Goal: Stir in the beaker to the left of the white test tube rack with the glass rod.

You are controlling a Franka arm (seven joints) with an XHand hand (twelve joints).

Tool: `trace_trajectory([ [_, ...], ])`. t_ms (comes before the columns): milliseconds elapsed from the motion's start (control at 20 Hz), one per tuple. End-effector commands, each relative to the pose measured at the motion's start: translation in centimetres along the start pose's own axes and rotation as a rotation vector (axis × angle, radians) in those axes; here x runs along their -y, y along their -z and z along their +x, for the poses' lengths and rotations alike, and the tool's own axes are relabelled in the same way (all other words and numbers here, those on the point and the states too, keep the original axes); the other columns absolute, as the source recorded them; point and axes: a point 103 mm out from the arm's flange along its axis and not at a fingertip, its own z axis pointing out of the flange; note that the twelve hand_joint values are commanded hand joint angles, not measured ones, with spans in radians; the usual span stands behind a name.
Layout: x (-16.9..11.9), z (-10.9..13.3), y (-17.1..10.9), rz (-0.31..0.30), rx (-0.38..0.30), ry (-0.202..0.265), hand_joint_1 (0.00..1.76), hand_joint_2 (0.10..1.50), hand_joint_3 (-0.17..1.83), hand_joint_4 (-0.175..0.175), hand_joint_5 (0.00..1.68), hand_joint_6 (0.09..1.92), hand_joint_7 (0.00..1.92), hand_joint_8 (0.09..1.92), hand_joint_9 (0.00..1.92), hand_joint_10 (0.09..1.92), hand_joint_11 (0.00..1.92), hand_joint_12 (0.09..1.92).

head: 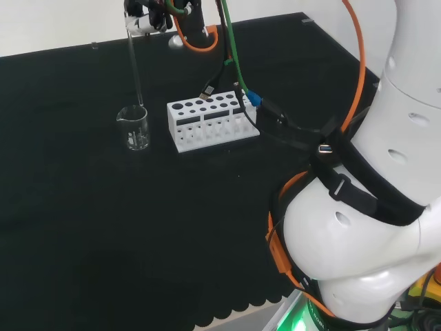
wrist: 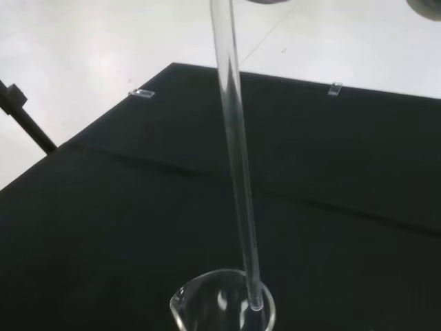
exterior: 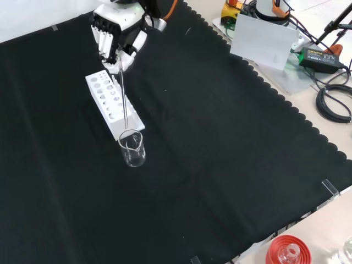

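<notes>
A clear glass beaker (head: 134, 127) stands on the black cloth just left of the white test tube rack (head: 210, 121) in the head view. In the front view the beaker (exterior: 132, 148) sits nearer than the rack (exterior: 113, 103). The hand (exterior: 115, 34) hangs above, its fingers curled round the top of a glass rod (exterior: 124, 104). The rod (head: 136, 70) points down almost upright, and its lower end sits at the beaker's mouth. In the wrist view the rod (wrist: 238, 165) reaches the rim of the beaker (wrist: 222, 307).
A red ribbed stand (exterior: 287, 251) with glassware sits past the cloth's near edge in the front view. Green and black cables (head: 231, 62) run over the rack's right end in the head view. A power supply and cables (exterior: 324, 60) lie off the cloth.
</notes>
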Motion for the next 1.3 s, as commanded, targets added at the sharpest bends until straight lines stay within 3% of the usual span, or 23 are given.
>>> trace_trajectory([
  [50, -1.1, 1.1, -1.7, 0.023, -0.009, 0.04, 1.31, 1.07, -0.17, -0.175, 1.24, 0.58, 1.28, 0.61, 1.77, 0.43, 1.67, 0.62],
  [1300, -1.3, 1.8, -6.6, 0.092, -0.06, 0.048, 1.31, 1.07, -0.17, -0.175, 1.24, 0.57, 1.28, 0.6, 1.78, 0.41, 1.68, 0.63],
])
